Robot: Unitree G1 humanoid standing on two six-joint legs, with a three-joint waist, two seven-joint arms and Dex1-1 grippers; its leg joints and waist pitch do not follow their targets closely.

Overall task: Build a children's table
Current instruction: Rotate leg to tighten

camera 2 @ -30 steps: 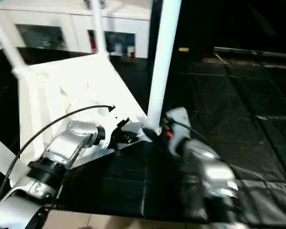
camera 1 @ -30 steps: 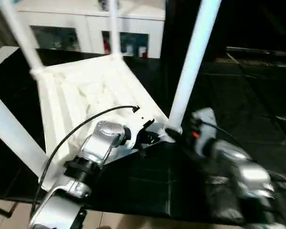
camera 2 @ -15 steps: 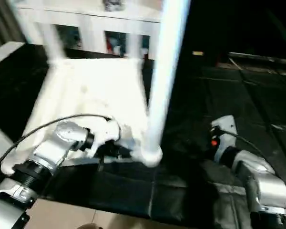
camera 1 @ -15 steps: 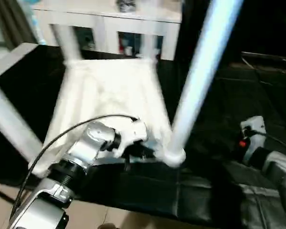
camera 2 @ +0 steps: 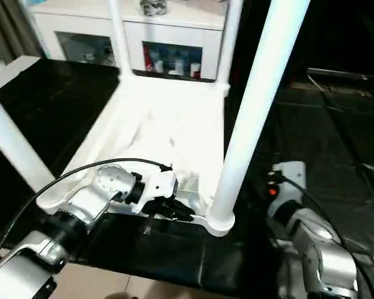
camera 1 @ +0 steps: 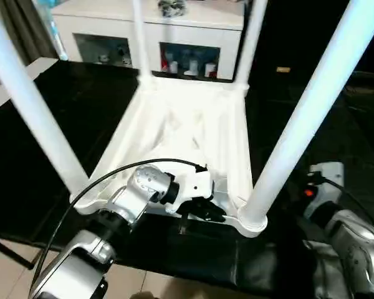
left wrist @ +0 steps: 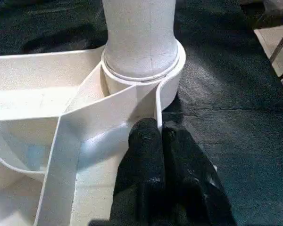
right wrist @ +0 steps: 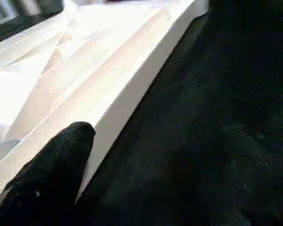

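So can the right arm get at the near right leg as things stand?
Probably yes: the right end effector is open beside the tabletop, and only bare black mat lies between the arm and that leg.

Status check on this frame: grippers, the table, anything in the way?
Left gripper shut on the near rim of the upside-down white plastic ribbed tabletop. Right gripper open beside its edge. Four white tube legs socketed. No obstruction seen.

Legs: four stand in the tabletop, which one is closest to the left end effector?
The near right leg, standing in the corner socket just beyond the shut left end effector; the other three stand at other corners.
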